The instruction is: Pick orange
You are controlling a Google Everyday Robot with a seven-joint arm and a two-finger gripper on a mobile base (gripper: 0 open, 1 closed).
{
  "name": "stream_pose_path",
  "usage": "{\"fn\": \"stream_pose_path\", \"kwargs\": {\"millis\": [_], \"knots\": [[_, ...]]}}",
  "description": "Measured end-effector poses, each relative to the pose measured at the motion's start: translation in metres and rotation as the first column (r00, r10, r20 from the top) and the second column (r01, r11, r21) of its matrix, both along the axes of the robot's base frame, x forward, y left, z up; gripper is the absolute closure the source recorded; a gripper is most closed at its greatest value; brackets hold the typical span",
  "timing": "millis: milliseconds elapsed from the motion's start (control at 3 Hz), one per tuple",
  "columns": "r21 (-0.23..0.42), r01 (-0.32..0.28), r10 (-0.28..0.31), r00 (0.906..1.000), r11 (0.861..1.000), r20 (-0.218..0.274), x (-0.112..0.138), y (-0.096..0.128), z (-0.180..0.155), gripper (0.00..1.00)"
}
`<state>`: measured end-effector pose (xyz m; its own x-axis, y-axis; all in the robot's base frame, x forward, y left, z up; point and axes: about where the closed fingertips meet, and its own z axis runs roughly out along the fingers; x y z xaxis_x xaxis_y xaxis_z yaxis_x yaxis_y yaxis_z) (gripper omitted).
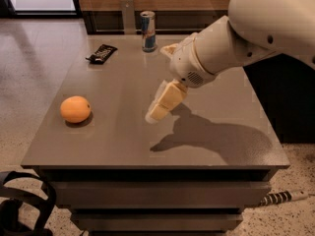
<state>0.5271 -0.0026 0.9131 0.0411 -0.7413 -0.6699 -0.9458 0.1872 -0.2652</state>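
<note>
End effector (160,109) hangs above the middle of the desk (118,146), angled down and to the left, well apart from the orange (75,109). It is spread wide apart, and it holds nothing that shows.

The orange sits alone near the left edge of the desk, toward the near side, with bare surface all round it. The step in hand looks like the approach. To do it well, the arm should travel left and slightly nearer, then come down straight over the fruit so that it closes across the widest part. A round, smooth fruit is likely to roll if nudged from one side, and the left edge is close, so a centred descent matters more than speed.

Counted: one orange, one drink can (147,23) at the far edge, one dark snack packet (102,53) at the far left, one end effector.
</note>
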Motion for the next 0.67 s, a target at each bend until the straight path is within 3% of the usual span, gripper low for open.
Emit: {"fn": "stream_pose_path", "kwargs": {"millis": [333, 667], "knots": [[0.020, -0.030, 0.030, 0.9992, 0.999, -0.025, 0.012, 0.012, -0.008, 0.00], [0.101, -0.105, 0.109, 0.9933, 0.989, -0.038, 0.035, 0.043, -0.024, 0.00]]}}
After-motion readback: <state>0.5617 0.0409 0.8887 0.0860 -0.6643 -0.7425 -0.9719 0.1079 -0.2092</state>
